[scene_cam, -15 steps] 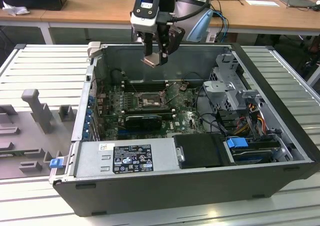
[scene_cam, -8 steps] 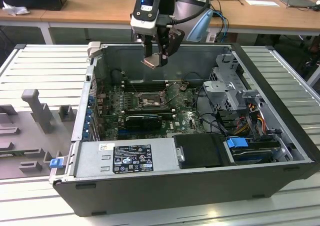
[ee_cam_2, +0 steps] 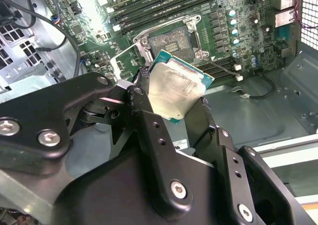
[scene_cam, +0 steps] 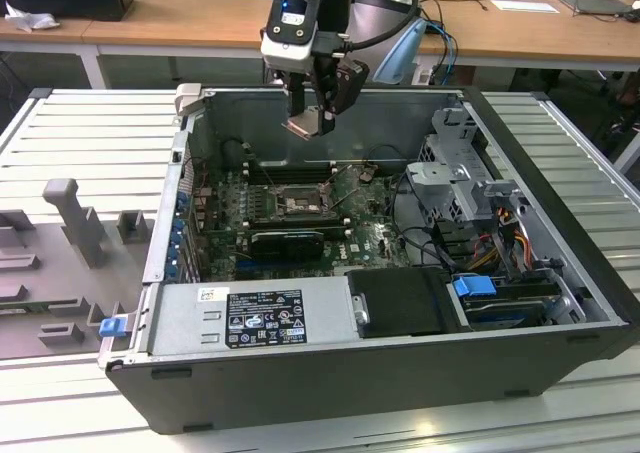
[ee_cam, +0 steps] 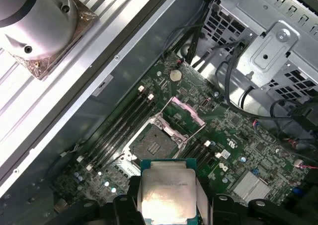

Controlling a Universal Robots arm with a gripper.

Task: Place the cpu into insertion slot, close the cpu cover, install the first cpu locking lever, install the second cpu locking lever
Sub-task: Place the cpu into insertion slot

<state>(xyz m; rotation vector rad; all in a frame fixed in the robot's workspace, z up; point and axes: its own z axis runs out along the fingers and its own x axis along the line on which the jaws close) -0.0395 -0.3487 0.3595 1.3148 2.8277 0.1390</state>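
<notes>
My gripper (scene_cam: 308, 125) hangs above the open computer case, shut on the cpu (scene_cam: 303, 126), a flat silvery square chip with a green edge. In both wrist views the cpu (ee_cam_2: 176, 91) (ee_cam: 166, 192) sits clamped between the black fingers (ee_cam_2: 144, 120) (ee_cam: 214, 206), well above the board. The insertion slot (scene_cam: 290, 205) (ee_cam_2: 171, 40) (ee_cam: 154, 145) lies bare on the green board below, a little nearer the case front than the gripper. The cpu cover (ee_cam: 186, 116) stands flipped open at one side of the slot.
Long black memory sticks (ee_cam: 121, 128) run beside the slot. A metal drive cage (scene_cam: 455, 178) with cables fills the case toward the exterior view's right, and the power supply (scene_cam: 250, 318) lines the front. Grey fixtures (scene_cam: 70, 223) stand on the table at the exterior view's left.
</notes>
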